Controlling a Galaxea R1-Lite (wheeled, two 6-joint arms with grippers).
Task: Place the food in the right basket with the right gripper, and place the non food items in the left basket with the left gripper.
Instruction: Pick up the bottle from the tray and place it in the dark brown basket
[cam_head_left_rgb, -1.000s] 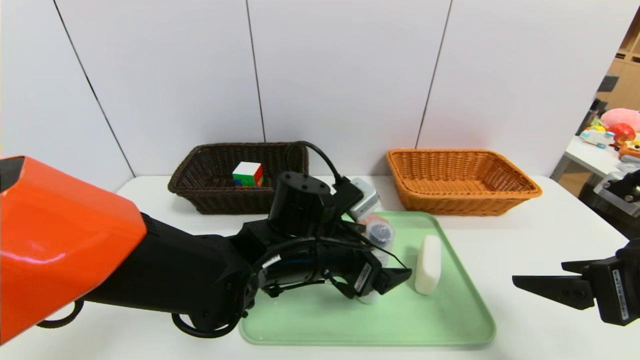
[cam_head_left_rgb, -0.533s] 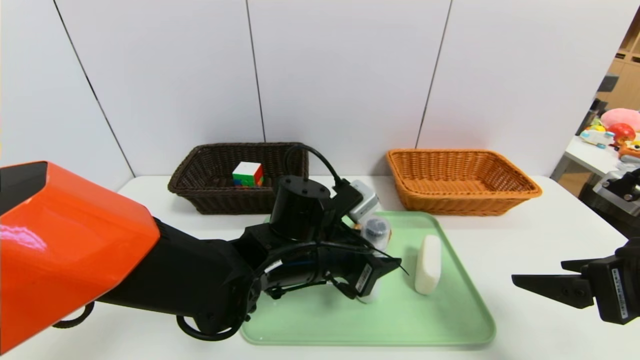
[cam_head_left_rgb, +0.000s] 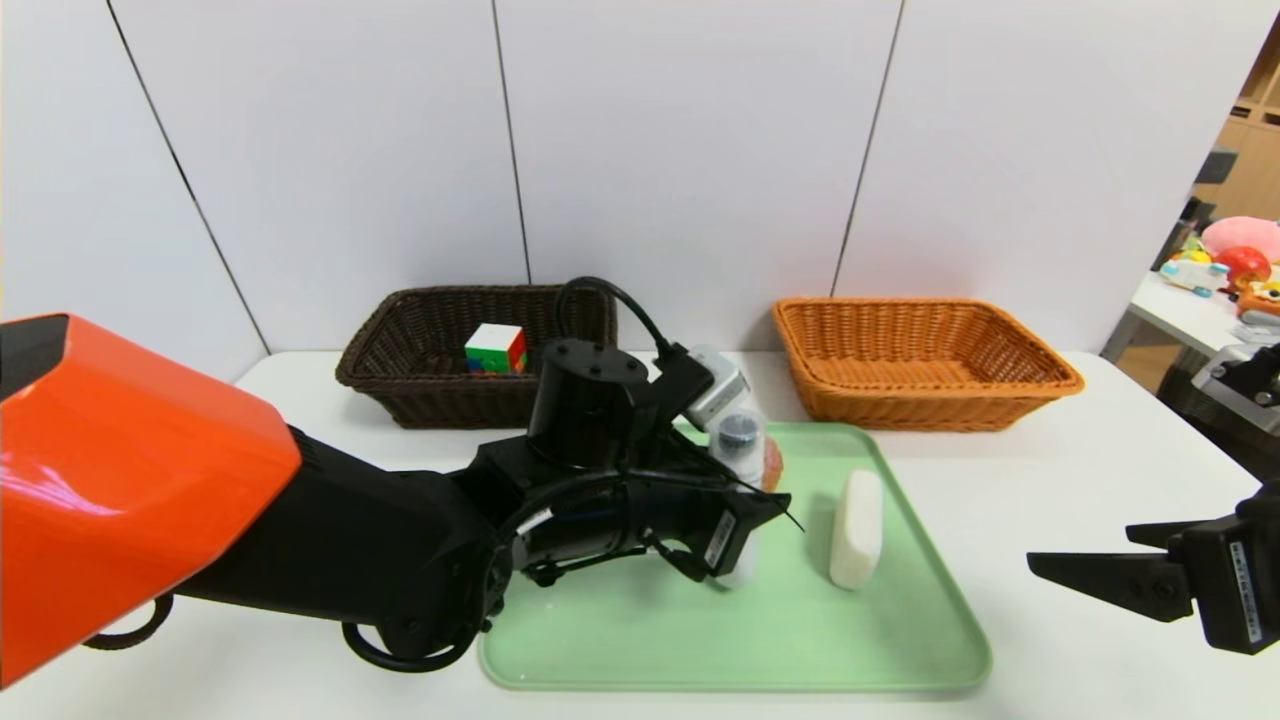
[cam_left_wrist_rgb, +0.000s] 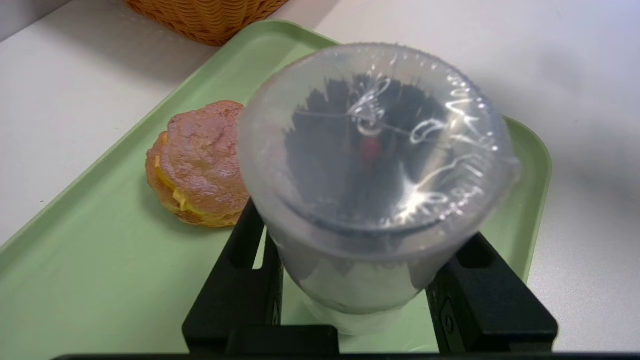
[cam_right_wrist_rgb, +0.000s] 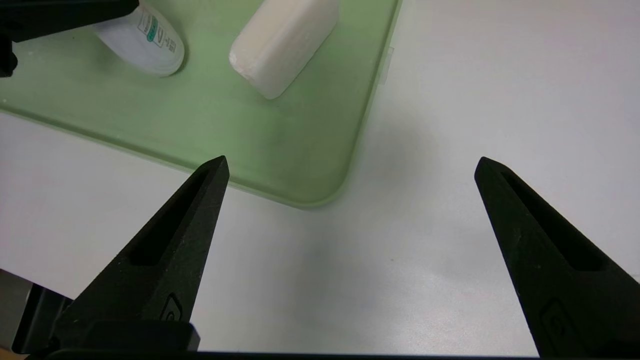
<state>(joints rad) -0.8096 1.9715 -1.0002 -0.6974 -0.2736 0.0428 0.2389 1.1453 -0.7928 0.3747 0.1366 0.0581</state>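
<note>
White table (cam_head_left_rgb: 1050, 480) nearest, with the right gripper (cam_right_wrist_rgb: 350, 165) spread wide over bare tabletop just off the green tray's (cam_head_left_rgb: 700, 640) corner. On the tray the left gripper (cam_left_wrist_rgb: 370, 260) pinches a clear wrapped cup (cam_left_wrist_rgb: 375, 150), tilted, left of a bun (cam_left_wrist_rgb: 200, 160) and a white block (cam_head_left_rgb: 857, 527). Against the white wall sit the dark basket (cam_head_left_rgb: 420, 340) holding a cube (cam_head_left_rgb: 497, 348), and the orange basket (cam_head_left_rgb: 920, 360) right.

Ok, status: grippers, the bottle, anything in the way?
Left gripper shut on clear bottle, tilted over green tray. Right gripper open, idle beside the tray. Cream puff close beside bottle; dark basket unobstructed.
</note>
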